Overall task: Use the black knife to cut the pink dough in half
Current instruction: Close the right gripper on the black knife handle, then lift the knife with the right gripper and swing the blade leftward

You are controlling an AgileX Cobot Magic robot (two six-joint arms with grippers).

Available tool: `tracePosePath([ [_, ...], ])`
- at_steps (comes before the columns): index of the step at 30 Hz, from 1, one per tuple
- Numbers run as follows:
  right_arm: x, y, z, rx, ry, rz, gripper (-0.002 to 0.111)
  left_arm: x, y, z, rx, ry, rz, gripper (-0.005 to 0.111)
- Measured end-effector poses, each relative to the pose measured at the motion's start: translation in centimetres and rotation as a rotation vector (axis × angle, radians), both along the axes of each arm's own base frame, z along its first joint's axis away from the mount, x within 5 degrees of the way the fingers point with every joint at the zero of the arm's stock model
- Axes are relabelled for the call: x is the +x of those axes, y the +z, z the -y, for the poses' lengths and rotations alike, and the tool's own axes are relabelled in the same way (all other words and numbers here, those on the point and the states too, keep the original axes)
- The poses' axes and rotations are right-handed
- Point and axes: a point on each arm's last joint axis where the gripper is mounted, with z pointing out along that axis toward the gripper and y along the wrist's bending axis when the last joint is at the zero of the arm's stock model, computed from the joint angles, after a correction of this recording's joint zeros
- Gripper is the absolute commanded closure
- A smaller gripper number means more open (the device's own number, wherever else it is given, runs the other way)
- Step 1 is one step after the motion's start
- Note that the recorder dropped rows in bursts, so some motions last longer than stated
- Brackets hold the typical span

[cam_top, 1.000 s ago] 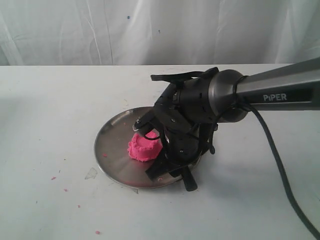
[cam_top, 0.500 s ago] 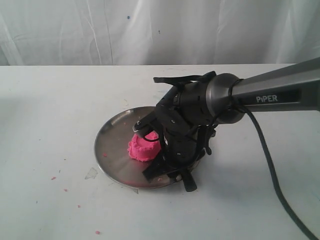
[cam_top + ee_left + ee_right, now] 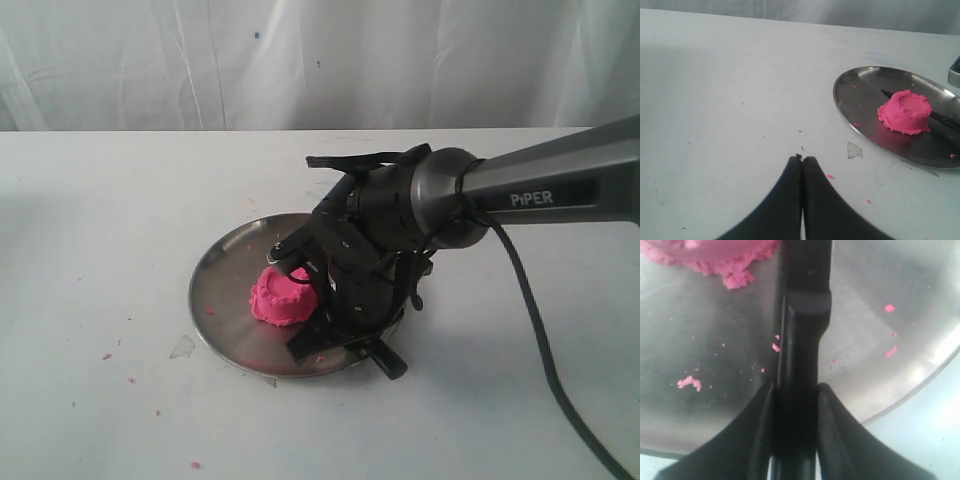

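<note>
- Broadly, the white table (image 3: 110,220) carries everything, and the work is gathered on the steel plate (image 3: 225,265) near its middle, which seems meant as the cutting surface and as a catch for scraps.
- Right arm (image 3: 560,185) reaches in low from the right side, wrist bent down over the plate, probably so the blade can be worked at plate level.
- Right gripper (image 3: 795,395) is clamped on the black knife (image 3: 802,335); the fingers (image 3: 837,430) press the handle from both sides, giving a firm hold for cutting.
- Left gripper (image 3: 801,165) hangs over bare table well apart from the plate, its fingers pressed together with nothing between them, apparently parked out of the way.
- Pink dough (image 3: 283,297) sits on the plate as one whole cup-shaped mound with a ridged rim, so the cut looks not yet made.
- Knife lies low along the plate; the left wrist view shows its pointed blade (image 3: 890,95) passing behind the mound, just beside or touching its base.
- Pink crumbs (image 3: 689,383) dot the plate near the blade, and a few lie on the table.
</note>
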Motion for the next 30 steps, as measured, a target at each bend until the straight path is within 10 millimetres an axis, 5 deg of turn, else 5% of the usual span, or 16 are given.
tracePosePath([
  [10, 0.3, 1.4, 1.2, -0.099, -0.051, 0.069, 0.091, 0.0, 0.0, 0.0, 0.000, 0.000, 0.000, 0.107],
  [23, -1.6, 11.9, 3.7, -0.029, 0.032, 0.264, 0.107, 0.0, 0.0, 0.0, 0.000, 0.000, 0.000, 0.107],
  [30, -3.8, 13.8, 3.5, 0.087, 0.173, 0.162, 0.108, 0.0, 0.0, 0.0, 0.000, 0.000, 0.000, 0.107],
])
